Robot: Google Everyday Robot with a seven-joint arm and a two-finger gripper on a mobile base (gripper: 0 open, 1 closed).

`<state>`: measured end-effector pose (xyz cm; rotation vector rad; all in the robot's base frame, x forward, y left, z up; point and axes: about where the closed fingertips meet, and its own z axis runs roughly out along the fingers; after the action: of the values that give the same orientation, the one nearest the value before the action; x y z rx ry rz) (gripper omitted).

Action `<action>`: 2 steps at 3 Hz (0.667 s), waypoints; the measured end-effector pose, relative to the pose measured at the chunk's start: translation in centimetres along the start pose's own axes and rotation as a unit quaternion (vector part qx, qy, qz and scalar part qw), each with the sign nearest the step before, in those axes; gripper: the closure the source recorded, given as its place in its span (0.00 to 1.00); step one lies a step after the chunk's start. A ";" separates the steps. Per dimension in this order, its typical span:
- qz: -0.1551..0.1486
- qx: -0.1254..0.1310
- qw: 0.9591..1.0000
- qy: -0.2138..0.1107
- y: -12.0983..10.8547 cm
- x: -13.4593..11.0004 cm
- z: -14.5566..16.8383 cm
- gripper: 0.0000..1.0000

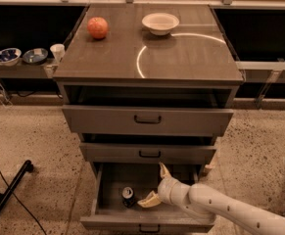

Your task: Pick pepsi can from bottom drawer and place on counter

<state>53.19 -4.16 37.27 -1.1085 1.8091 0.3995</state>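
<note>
The pepsi can [128,196] stands upright inside the open bottom drawer [107,214], left of centre, silver top facing up. My gripper [155,185] reaches into that drawer from the lower right on a white arm. Its two yellowish fingers are spread wide: one tip points up near the drawer's back, the other lies low just right of the can, a small gap away. Nothing is held between them. The counter [181,58] above is glossy grey-brown with a curved light reflection.
An orange-red fruit [97,27] and a white bowl [160,23] sit at the back of the counter. The two upper drawers [147,119] are pulled slightly out over the bottom one. Small bowls and a cup [58,51] rest on a shelf at left. A dark bar [7,192] lies on the floor.
</note>
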 end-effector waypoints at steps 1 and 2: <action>0.009 0.019 0.999 0.027 -0.2 0.9 1.8 0.00; 0.016 0.025 0.998 0.047 -0.3 1.9 3.6 0.00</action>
<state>55.12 -2.94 33.90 -1.0807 1.9121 0.3243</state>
